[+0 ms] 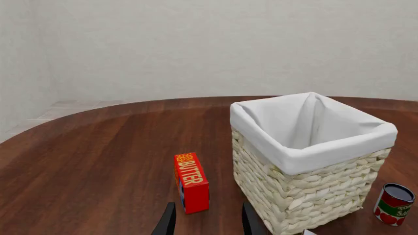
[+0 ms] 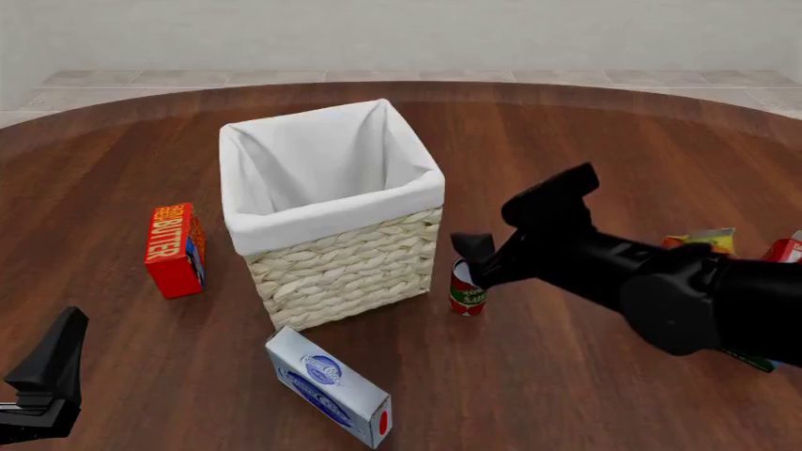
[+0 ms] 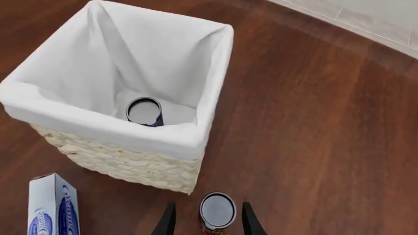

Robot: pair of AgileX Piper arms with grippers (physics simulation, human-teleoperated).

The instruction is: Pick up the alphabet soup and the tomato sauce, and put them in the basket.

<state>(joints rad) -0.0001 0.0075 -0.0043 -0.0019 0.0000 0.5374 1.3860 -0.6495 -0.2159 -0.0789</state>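
The woven wicker basket (image 2: 341, 268), lined with smooth white cloth, holds the upright alphabet soup (image 3: 144, 111). The slim red tomato sauce (image 3: 217, 211) stands on the glossy wooden table (image 2: 564, 376) just right of it, between the open, empty right end effector's (image 3: 205, 220) fingers. The left end effector (image 1: 205, 220) hangs open, empty.

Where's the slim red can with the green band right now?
In the front view the slim red can with the green band stands on the table just right of the woven cream wicker basket, between the right gripper's open fingers.
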